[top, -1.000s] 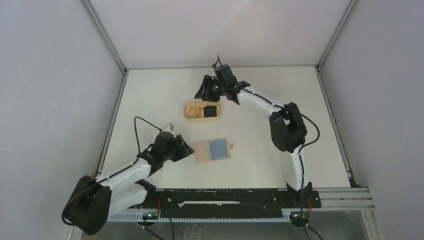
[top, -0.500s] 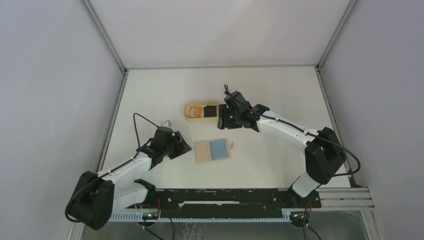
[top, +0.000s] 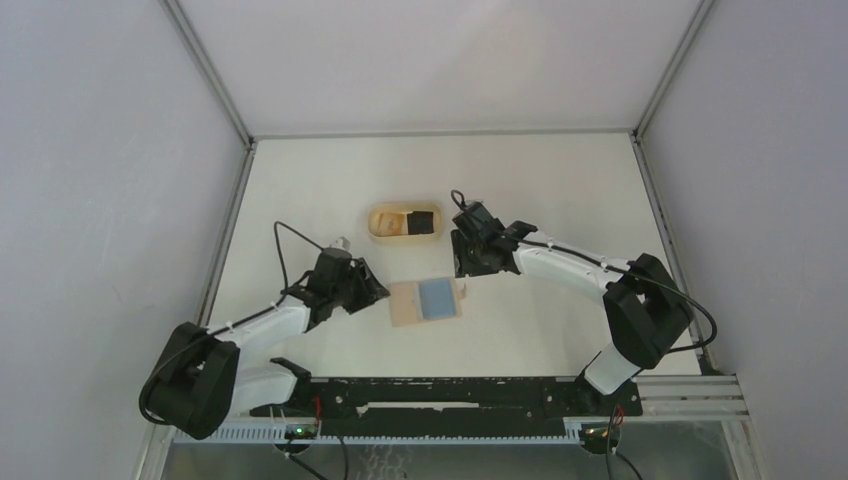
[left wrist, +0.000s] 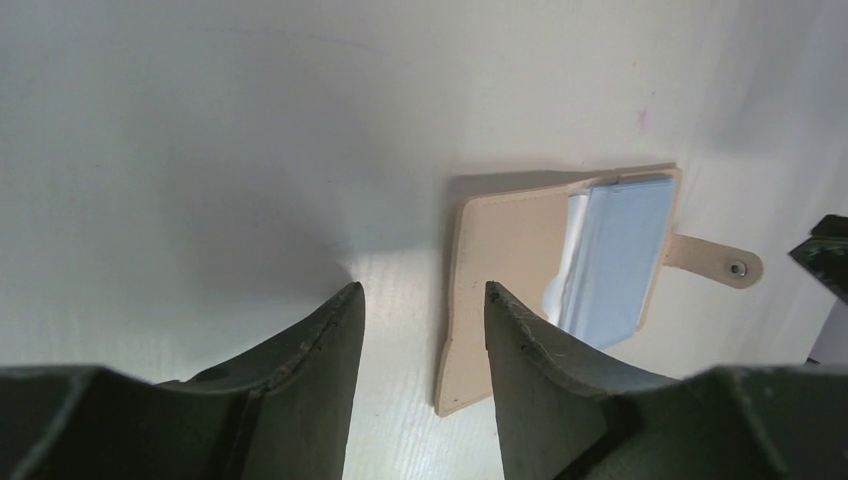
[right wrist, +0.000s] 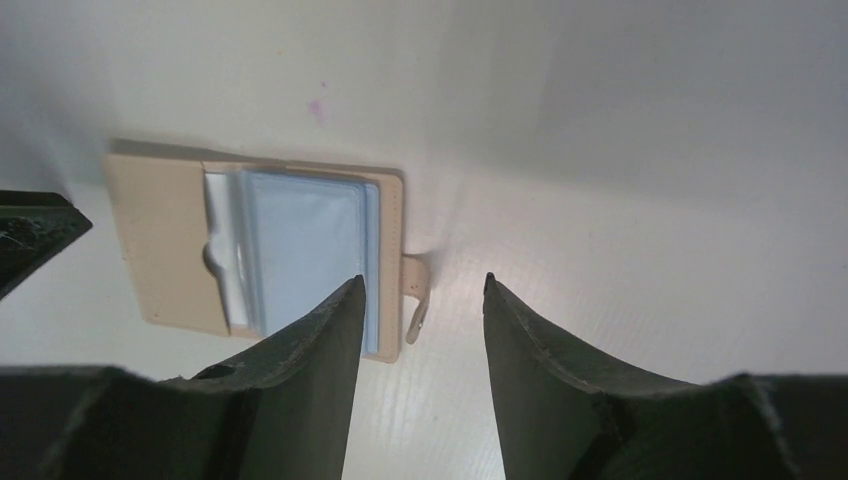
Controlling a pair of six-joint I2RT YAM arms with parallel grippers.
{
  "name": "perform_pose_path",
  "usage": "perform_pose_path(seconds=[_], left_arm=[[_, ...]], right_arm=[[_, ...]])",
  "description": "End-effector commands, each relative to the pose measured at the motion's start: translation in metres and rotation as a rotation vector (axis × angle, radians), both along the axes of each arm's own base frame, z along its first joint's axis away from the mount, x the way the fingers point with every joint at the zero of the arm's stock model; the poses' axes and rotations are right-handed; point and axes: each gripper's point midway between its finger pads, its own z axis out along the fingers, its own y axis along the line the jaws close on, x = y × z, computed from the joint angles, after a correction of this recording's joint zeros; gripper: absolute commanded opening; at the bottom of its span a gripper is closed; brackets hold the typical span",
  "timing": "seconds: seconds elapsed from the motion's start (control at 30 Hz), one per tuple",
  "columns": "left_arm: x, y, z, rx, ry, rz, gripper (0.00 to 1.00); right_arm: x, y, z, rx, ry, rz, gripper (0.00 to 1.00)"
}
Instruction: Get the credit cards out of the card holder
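Observation:
The card holder (top: 405, 303) lies open and flat on the table, tan on the left, with a blue card (top: 436, 297) in its right half and its tab (top: 462, 290) pointing right. It also shows in the left wrist view (left wrist: 510, 260) and the right wrist view (right wrist: 165, 250). A paler card edge (right wrist: 225, 265) peeks out beside the blue card (right wrist: 300, 250). My left gripper (top: 376, 293) is open and empty just left of the holder. My right gripper (top: 461, 264) is open and empty just above the tab (right wrist: 417, 290).
An oval light-wood tray (top: 381, 222) stands behind the holder with a dark card (top: 422, 221) lying in it. White enclosure walls ring the table on three sides.
My right arm has swung from over the tray down to the holder's tab side. My left gripper has barely moved, still near the holder's left edge.

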Motion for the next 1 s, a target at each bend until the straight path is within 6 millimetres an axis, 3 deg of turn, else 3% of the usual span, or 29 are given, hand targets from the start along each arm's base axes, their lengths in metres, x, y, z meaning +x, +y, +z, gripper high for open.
perform_pose_path(seconds=[0.0, 0.17, 0.33, 0.5, 0.73, 0.97], left_arm=[[-0.014, -0.003, -0.015, 0.030, 0.091, -0.016, 0.53], [-0.015, -0.013, -0.017, 0.022, 0.097, -0.029, 0.53], [-0.015, -0.024, -0.013, 0.013, 0.093, -0.050, 0.52], [-0.015, -0.027, -0.010, 0.003, 0.088, -0.049, 0.52], [-0.016, -0.024, -0.006, 0.011, 0.080, -0.034, 0.52], [-0.018, -0.021, -0.006, 0.018, 0.084, -0.026, 0.52]], right_arm=[[-0.005, 0.005, 0.003, 0.034, -0.006, 0.028, 0.55], [-0.015, 0.008, 0.000, 0.057, 0.010, 0.040, 0.49], [-0.017, 0.011, -0.002, 0.064, 0.012, 0.048, 0.33], [-0.018, 0.013, -0.007, 0.068, 0.022, 0.054, 0.22], [-0.021, 0.015, -0.020, 0.057, 0.052, 0.068, 0.21], [-0.021, 0.010, -0.026, 0.028, 0.059, 0.069, 0.26]])
